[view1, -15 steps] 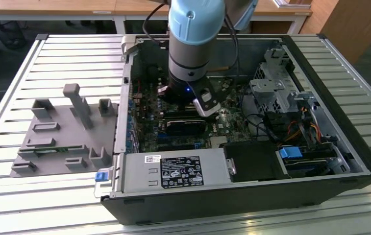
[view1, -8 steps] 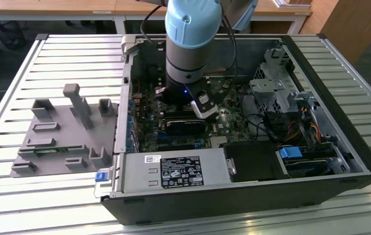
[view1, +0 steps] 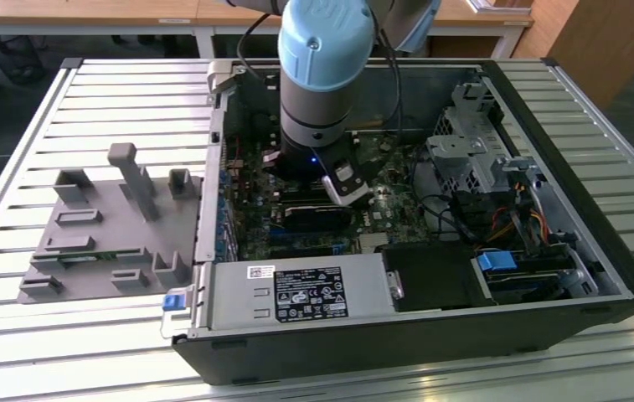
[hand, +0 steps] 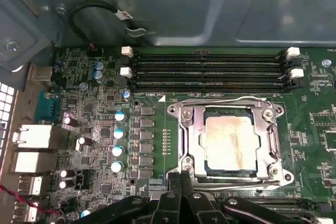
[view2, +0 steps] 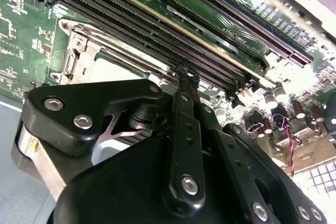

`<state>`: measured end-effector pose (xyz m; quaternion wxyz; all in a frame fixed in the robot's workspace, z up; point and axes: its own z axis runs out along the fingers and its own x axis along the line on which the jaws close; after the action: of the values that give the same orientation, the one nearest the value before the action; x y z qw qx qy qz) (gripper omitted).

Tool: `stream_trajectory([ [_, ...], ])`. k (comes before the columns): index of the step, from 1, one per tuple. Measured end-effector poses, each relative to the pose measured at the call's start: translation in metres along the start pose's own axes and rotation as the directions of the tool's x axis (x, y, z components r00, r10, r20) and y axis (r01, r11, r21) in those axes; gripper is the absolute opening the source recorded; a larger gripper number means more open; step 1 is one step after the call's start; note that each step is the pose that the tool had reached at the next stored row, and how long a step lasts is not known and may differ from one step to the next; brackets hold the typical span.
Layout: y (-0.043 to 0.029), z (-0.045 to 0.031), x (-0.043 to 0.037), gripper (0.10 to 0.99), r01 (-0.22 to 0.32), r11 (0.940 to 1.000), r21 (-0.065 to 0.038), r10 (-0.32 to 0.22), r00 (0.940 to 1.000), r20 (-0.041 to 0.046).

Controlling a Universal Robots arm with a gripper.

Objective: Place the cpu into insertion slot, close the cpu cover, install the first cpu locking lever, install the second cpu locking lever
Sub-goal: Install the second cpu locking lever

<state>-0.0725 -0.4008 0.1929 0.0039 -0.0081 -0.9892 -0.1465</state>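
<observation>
The open computer case lies on its side on the slatted table, so the motherboard faces up and the arm can come straight down into it. The gripper hangs low over the board, and its black linkage crowds the near edge of both wrist views. In the first wrist view the insertion slot sits just ahead of the gripper's tip, with the cpu already seated in it, pale top up, and the cpu cover folded down around the chip as a silver frame, which suggests placing and closing are done. A thin wire lever runs along the socket's far edge, beyond the chip from the gripper. The fingers look drawn together to a narrow point at the socket's near rim, holding nothing I can make out. The long memory slots lie farther off, past the socket.
</observation>
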Motion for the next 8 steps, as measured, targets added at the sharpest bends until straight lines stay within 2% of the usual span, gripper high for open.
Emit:
stream_trajectory([
  [5,-0.0009,0.0034,0.0004,0.106,0.0,1.0,-0.009,0.0,1.0,0.0001],
  [8,-0.0017,0.0052,0.0017,0.106,0.0,1.0,-0.009,0.0,1.0,-0.0004],
])
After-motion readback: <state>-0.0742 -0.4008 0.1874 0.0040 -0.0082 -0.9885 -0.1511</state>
